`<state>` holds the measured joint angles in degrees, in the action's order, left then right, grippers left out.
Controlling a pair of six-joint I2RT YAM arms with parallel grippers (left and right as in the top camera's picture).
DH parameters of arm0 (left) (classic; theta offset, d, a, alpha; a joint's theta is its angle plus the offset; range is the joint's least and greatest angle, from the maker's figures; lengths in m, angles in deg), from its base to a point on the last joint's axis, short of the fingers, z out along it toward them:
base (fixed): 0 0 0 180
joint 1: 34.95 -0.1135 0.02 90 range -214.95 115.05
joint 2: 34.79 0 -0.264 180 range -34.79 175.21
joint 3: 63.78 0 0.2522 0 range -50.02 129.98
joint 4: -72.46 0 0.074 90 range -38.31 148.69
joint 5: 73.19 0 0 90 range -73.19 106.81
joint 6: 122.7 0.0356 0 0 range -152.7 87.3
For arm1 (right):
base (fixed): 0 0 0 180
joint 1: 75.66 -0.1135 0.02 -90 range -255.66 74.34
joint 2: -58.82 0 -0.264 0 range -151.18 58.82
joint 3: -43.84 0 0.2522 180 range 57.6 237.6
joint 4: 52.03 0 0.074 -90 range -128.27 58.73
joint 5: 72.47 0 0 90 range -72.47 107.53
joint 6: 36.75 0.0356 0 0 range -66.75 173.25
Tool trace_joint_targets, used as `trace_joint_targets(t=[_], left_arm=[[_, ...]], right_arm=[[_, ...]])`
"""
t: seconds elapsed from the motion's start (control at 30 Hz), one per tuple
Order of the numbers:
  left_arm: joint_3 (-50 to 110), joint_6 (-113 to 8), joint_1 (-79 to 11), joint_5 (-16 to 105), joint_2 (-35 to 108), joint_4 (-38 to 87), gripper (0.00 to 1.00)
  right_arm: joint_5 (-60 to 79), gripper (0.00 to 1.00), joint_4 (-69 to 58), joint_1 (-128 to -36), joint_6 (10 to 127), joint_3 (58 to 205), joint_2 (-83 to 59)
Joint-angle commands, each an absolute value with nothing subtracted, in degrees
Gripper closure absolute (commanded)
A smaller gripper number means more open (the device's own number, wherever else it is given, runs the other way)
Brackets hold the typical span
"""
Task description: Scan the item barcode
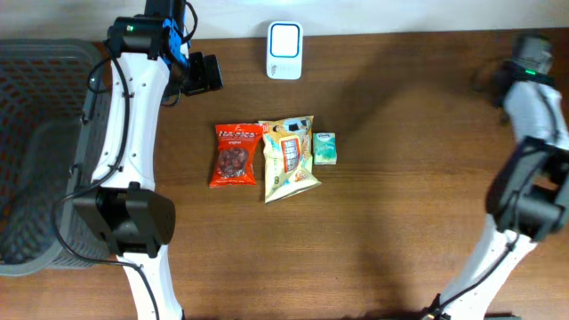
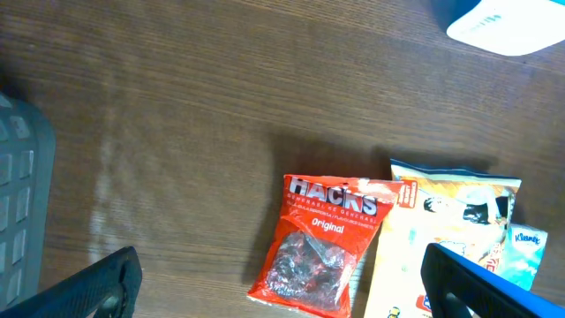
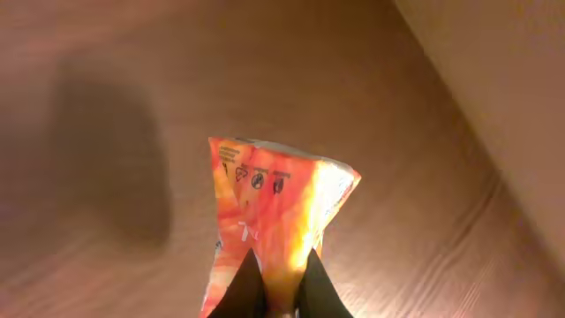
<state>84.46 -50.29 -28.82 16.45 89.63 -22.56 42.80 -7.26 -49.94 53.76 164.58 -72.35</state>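
The desk (image 1: 400,222) carries everything, with a dark basket (image 1: 36,107) against its left edge. As far as these views show, the scan is only started: one item is picked up, but none is at the scanner. The left gripper (image 1: 203,73) hangs near the far edge, left of centre, with its jaws spread wide and nothing between them. The right gripper (image 3: 280,265) is near the far right corner, pinched shut on the lower end of an orange packet (image 3: 274,203), which seems to be held clear of the wood. Small symbols show on the packet's face, but no barcode can be made out. In the middle of the desk a yellow bag (image 1: 289,157) lies flat, with a red bag (image 1: 235,154) just beside it on the left. The white scanner (image 1: 284,51) sits at the far edge, about centre, well apart from the held packet. A small green tissue pack (image 1: 324,148) touches the yellow bag's right side. What is probably left is to carry the packet along the far edge and turn its barcode toward the scanner.
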Motion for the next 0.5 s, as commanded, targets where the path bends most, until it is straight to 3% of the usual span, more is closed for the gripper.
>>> trace_joint_targets(t=[0.0, 0.07, 0.1, 0.13, 0.17, 0.33, 0.4, 0.47], left_arm=[[84.6, -50.0, -28.7, 16.9, 90.0, -22.6, 0.01], [84.6, -50.0, -28.7, 16.9, 90.0, -22.6, 0.01], [84.6, -50.0, -28.7, 16.9, 90.0, -22.6, 0.01], [84.6, -50.0, -28.7, 16.9, 90.0, -22.6, 0.01], [84.6, -50.0, -28.7, 16.9, 90.0, -22.6, 0.01], [84.6, -50.0, -28.7, 16.9, 90.0, -22.6, 0.01], [84.6, -50.0, -28.7, 16.9, 90.0, -22.6, 0.01], [84.6, -50.0, -28.7, 16.9, 90.0, -22.6, 0.01]], right_arm=[[23.2, 0.96, -6.5, -41.3, 58.7, 164.6, -70.6], [19.3, 0.91, -6.3, -36.7, 58.7, 164.6, -70.7], [19.5, 0.73, -6.1, -35.1, 58.7, 164.6, -70.8], [19.4, 0.31, -5.6, -33.6, 58.7, 164.6, -70.9], [19.4, 0.01, -5.2, -33.2, 58.7, 164.6, -70.9], [17.3, 0.01, -4.6, -37.0, 58.7, 167.3, -63.6], [9.1, 0.01, -3.3, -40.6, 58.2, 168.3, -58.4], [-8.1, 0.01, 1.5, -46.0, 55.0, 168.3, -54.1]])
